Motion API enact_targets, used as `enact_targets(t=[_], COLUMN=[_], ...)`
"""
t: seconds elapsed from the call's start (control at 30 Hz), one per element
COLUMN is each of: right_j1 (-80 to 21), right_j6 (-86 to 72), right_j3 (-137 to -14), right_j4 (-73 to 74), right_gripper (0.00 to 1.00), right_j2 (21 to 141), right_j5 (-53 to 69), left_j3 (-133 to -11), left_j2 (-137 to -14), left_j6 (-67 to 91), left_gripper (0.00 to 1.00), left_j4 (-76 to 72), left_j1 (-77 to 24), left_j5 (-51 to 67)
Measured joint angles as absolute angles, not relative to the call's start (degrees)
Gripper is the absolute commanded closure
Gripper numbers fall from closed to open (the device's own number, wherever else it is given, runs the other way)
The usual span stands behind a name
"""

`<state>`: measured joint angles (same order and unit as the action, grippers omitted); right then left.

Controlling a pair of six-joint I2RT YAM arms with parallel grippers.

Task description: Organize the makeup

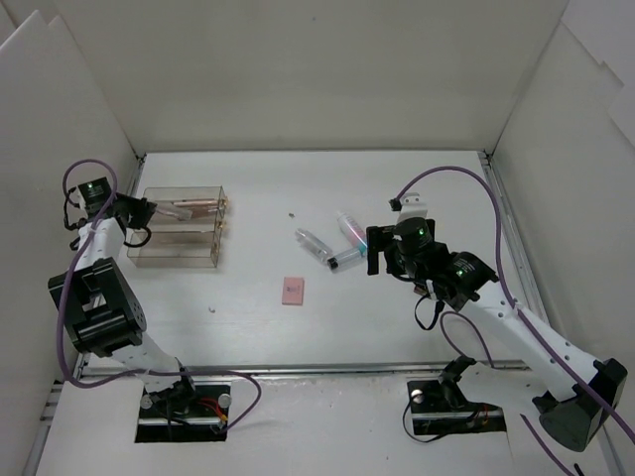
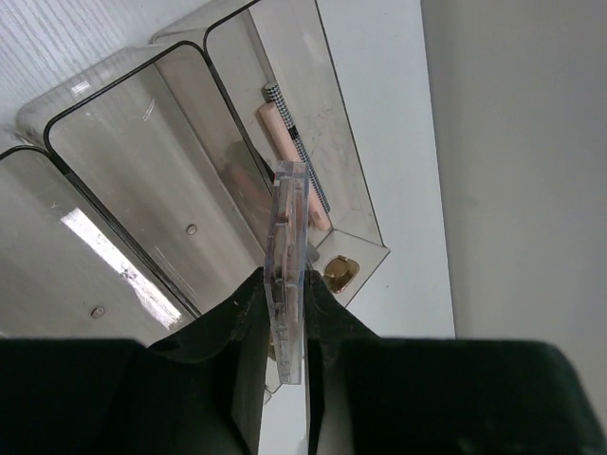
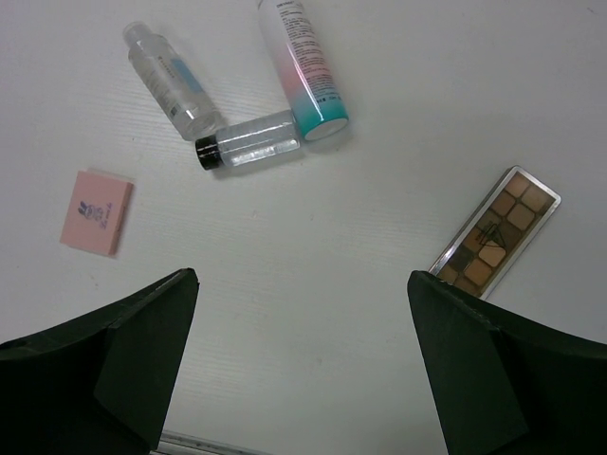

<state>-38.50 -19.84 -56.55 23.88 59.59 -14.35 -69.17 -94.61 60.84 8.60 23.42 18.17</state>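
Note:
My left gripper (image 1: 141,214) is shut on a long clear plastic piece, seen edge-on in the left wrist view (image 2: 289,218), held over the clear compartmented box (image 1: 179,238). A pink stick (image 2: 285,152) and a thin checkered stick (image 2: 305,156) lie in the box's far compartment. My right gripper (image 1: 380,253) is open and empty above the table (image 3: 303,294). Ahead of it lie two clear bottles (image 3: 174,81) (image 3: 248,144), a pink-and-blue tube (image 3: 303,66), a pink square compact (image 3: 96,211) and a brown palette (image 3: 495,232).
White walls enclose the table on three sides. The box (image 2: 142,161) stands near the left wall. Gold knobs sit at the box's end. Two small specks (image 1: 290,211) (image 1: 212,309) lie on the table. A metal rail (image 1: 298,369) runs along the near edge.

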Motion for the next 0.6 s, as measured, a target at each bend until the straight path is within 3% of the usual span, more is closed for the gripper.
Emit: enact_targets(t=[0.17,0.23,0.33,0.5,0.6], right_j1=[-38.17,-38.17,-38.17,-38.17,-38.15], right_j6=[-19.92,-20.12,-20.78,-21.52,-22.31], right_j3=[-56.55,-56.55,-56.55,-56.42,-56.42], right_j4=[24.12,24.40,24.69,24.77,25.30], right_gripper=[0.10,0.10,0.10,0.10,0.10], right_j2=[59.59,59.59,59.57,59.44,59.44], right_j5=[-14.35,-14.35,-14.41,-14.87,-15.62], left_j3=[-70.54,-70.57,-70.61,-72.12,-72.55], left_j2=[-98.70,-99.70,-100.55,-101.78,-101.91], left_j6=[61.84,62.08,62.17,62.04,62.04], left_gripper=[0.98,0.91,0.89,0.66,0.58], left_j4=[9.23,10.11,11.00,12.05,12.29], left_j1=[23.42,23.42,23.42,23.42,23.42], left_j5=[18.17,18.15,18.13,18.20,18.28])
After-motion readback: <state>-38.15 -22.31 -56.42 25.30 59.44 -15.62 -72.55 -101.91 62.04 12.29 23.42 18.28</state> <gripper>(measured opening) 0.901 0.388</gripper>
